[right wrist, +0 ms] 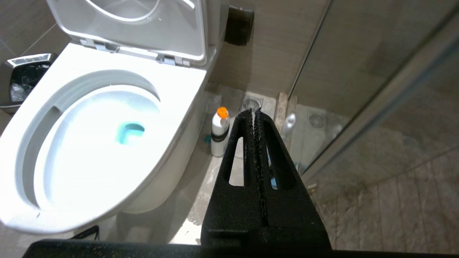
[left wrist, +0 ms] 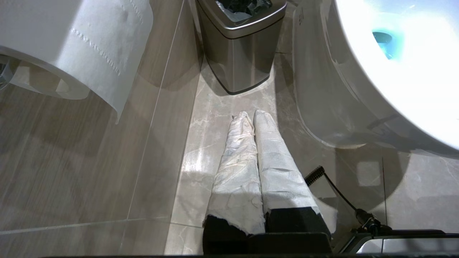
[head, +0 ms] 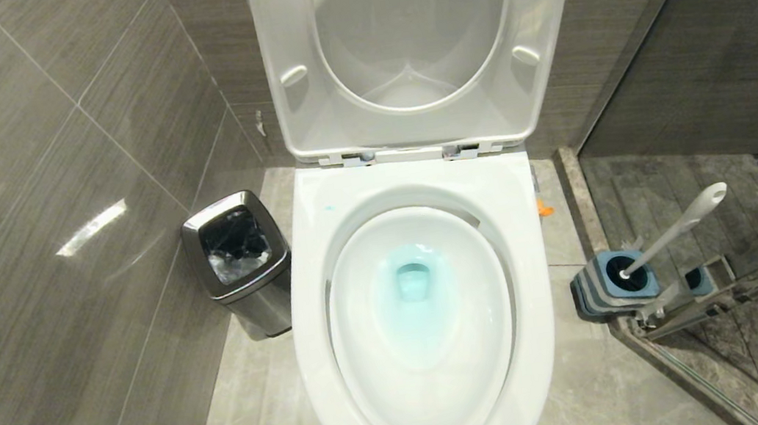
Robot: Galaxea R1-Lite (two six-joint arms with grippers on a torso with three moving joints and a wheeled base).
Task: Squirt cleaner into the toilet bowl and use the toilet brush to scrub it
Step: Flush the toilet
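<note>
The toilet bowl (head: 524, 244) stands open, seat and lid raised against the wall. Turquoise cleaner (head: 413, 283) tints the water, and a small teal spot (head: 328, 207) marks the rim. To the bowl's right the toilet brush (head: 678, 228) stands in its blue-and-grey holder (head: 615, 284), its white handle leaning to the right. Neither gripper shows in the head view. My left gripper (left wrist: 250, 115), wrapped in white paper, is shut and empty over the floor beside the bowl (left wrist: 322, 93). My right gripper (right wrist: 254, 111) is shut and empty, low on the bowl's (right wrist: 179, 89) right side, pointing towards the brush corner.
A steel bin (head: 238, 262) stands left of the bowl against the tiled wall. A white bottle with an orange cap (right wrist: 219, 132) stands on the floor by the bowl's right side. A glass shower screen (head: 752, 279) runs behind the brush holder. A toilet paper roll (left wrist: 89, 46) hangs on the left wall.
</note>
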